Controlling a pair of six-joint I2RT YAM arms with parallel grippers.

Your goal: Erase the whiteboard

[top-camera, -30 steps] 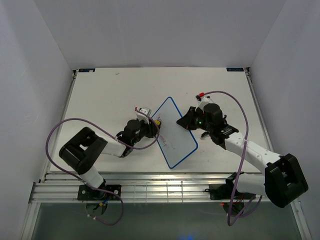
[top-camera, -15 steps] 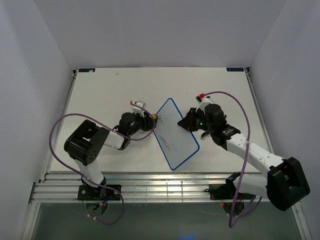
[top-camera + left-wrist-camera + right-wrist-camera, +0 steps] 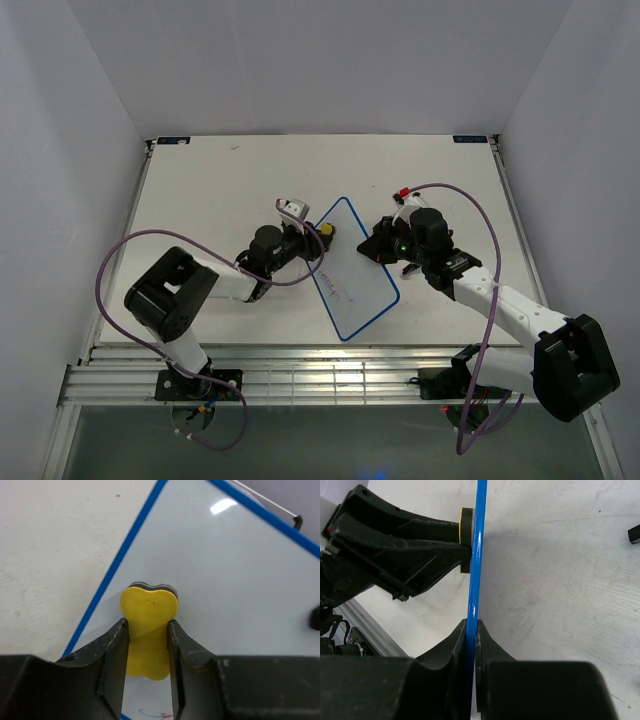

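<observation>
White table (image 3: 200, 190) lies beneath the whiteboard (image 3: 352, 268); I see my right gripper (image 3: 471, 626) clamped on its rim; left gripper (image 3: 146, 626) pinches a sponge (image 3: 149, 605) against its face.

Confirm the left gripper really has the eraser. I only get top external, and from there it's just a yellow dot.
Observer: Yes. The left wrist view shows the left gripper shut on the yellow eraser, one finger on each side.
Operator: Is it touching the board?
Observer: Yes. Its dark pad is against the whiteboard, just inside the blue rim.
Operator: Is the right arm holding the board?
Observer: Yes. The right wrist view shows the right gripper shut on that rim, with the board seen edge-on between its fingers.
</observation>
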